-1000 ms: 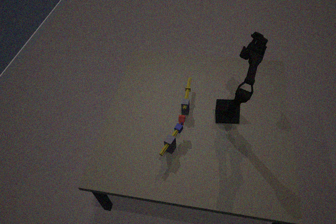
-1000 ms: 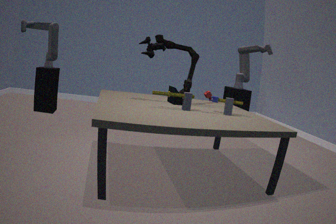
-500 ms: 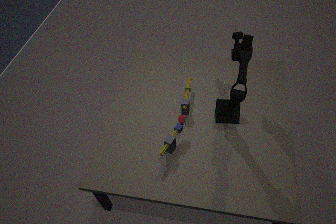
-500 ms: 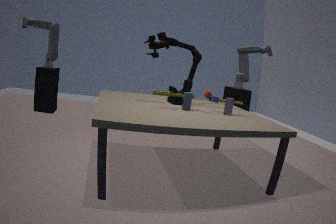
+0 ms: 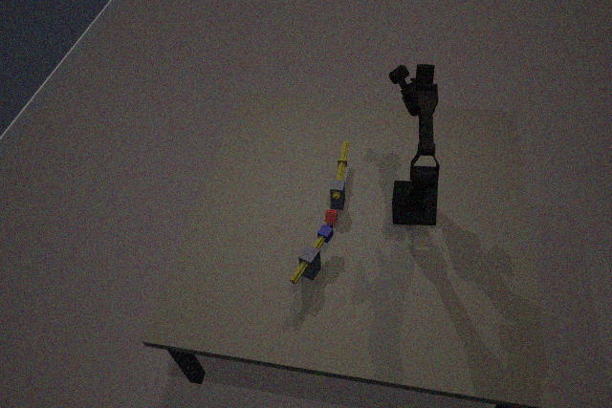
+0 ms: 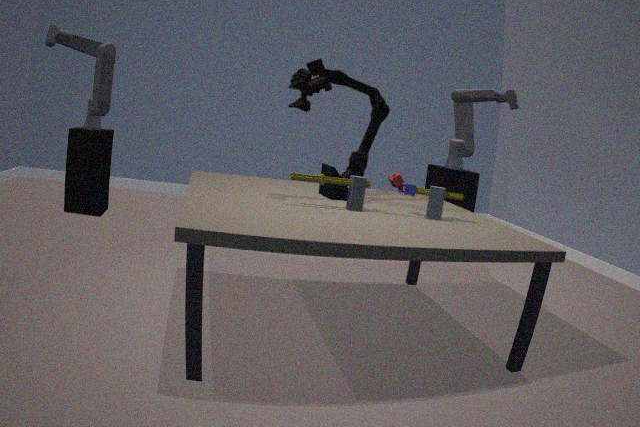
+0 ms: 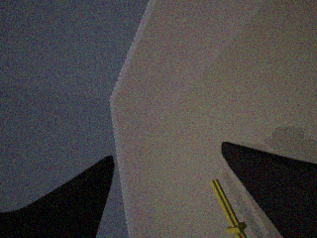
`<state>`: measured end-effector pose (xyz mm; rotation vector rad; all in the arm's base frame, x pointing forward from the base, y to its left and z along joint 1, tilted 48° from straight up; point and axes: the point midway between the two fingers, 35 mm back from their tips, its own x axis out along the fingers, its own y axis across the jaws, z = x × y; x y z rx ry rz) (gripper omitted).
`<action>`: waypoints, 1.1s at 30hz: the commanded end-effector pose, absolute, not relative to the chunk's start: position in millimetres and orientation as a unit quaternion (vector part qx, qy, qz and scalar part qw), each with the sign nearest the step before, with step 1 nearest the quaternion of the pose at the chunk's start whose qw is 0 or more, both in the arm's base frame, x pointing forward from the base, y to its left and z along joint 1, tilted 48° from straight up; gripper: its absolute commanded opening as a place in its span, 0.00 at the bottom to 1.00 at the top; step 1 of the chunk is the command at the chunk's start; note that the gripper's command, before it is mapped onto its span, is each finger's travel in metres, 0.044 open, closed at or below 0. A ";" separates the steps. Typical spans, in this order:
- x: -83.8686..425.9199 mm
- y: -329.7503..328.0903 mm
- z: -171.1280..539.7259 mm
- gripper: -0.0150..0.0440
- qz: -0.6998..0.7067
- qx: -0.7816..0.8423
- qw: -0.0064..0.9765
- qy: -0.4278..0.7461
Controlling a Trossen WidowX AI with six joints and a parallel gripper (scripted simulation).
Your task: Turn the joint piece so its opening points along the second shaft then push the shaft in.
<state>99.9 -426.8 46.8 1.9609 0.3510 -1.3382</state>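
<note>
In the top view, the red joint piece (image 5: 331, 217) (image 6: 395, 180) sits at one o'clock of the blue hinge end (image 5: 325, 232) (image 6: 409, 189), tilted upward. The yellow first shaft (image 5: 297, 275) (image 6: 453, 196) runs toward seven through its grey block (image 5: 309, 256) (image 6: 435, 203). The collared yellow second shaft (image 5: 344, 150) (image 6: 305, 177) (image 7: 223, 195), apart from the joint piece, points toward twelve through another grey block (image 5: 338, 202) (image 6: 355, 195).
</note>
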 end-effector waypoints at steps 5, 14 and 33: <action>141.6 -398.3 56.8 1.00 -0.464 0.734 0.438 0.233; 182.8 -360.6 68.5 1.00 -0.385 0.689 0.516 0.332; 248.9 -267.7 97.7 1.00 -0.174 0.555 0.647 0.493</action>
